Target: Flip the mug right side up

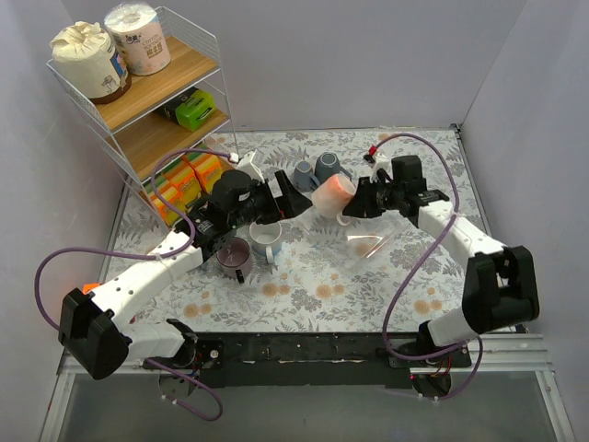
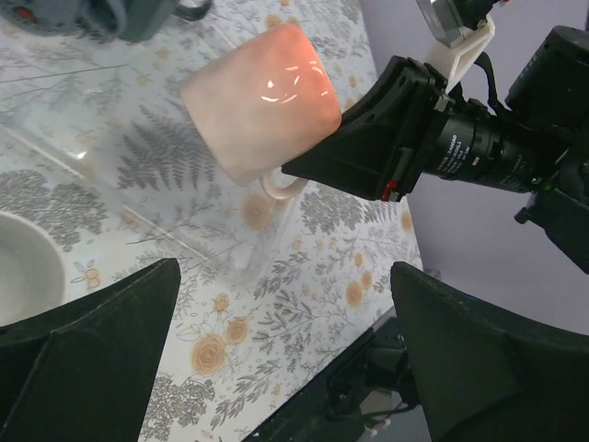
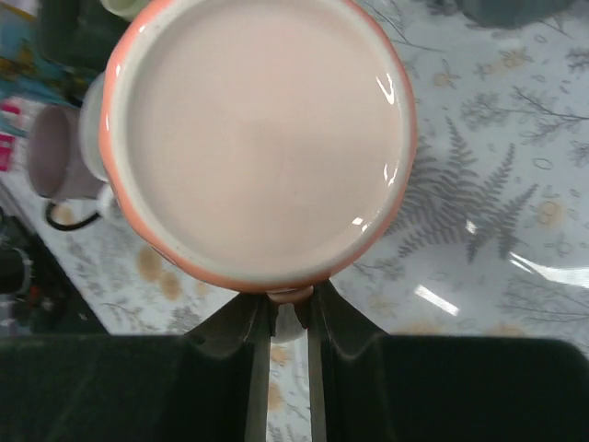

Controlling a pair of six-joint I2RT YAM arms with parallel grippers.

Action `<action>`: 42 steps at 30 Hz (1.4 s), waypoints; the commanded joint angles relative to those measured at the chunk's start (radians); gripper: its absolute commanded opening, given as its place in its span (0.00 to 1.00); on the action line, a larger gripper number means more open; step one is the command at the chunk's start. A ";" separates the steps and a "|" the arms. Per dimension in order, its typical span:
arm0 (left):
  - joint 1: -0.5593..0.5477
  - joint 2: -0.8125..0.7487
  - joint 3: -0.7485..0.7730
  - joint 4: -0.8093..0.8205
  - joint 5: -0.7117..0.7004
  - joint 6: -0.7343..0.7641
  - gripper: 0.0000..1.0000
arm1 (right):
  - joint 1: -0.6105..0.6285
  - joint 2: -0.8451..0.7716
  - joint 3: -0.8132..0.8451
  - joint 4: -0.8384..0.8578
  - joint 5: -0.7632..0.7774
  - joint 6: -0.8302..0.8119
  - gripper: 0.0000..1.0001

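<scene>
The orange-pink mug (image 1: 331, 195) hangs tilted above the flowered table, off the surface. My right gripper (image 1: 355, 204) is shut on its handle. In the right wrist view the mug's (image 3: 258, 138) pale round face fills the frame, and the gripper (image 3: 293, 308) pinches the handle just below the rim. The left wrist view shows the mug (image 2: 262, 101) from the side, with the right arm's black fingers (image 2: 368, 138) at its handle. My left gripper (image 1: 293, 198) is close to the mug's left side. It stands wide open (image 2: 285, 272) with nothing between its fingers.
A purple mug (image 1: 233, 256) and a white-and-blue mug (image 1: 266, 241) stand under the left arm. Two grey-blue mugs (image 1: 317, 170) sit behind the held mug. A clear plastic piece (image 1: 368, 244) lies at centre. A wire shelf rack (image 1: 138, 92) and colourful boxes (image 1: 184, 180) are at the far left.
</scene>
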 commanded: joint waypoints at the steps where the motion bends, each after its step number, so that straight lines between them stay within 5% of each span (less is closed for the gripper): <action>1: 0.005 -0.007 -0.056 0.188 0.234 0.071 0.98 | -0.001 -0.175 -0.090 0.399 -0.154 0.412 0.01; 27: 0.005 -0.011 -0.089 0.557 0.308 -0.039 0.98 | 0.001 -0.304 -0.101 0.924 -0.307 1.008 0.01; 36: 0.003 0.025 -0.093 0.696 0.261 -0.134 0.79 | 0.028 -0.334 -0.144 1.050 -0.298 1.124 0.01; 42: 0.002 0.061 -0.081 0.739 0.297 -0.162 0.76 | 0.040 -0.331 -0.163 1.105 -0.269 1.175 0.01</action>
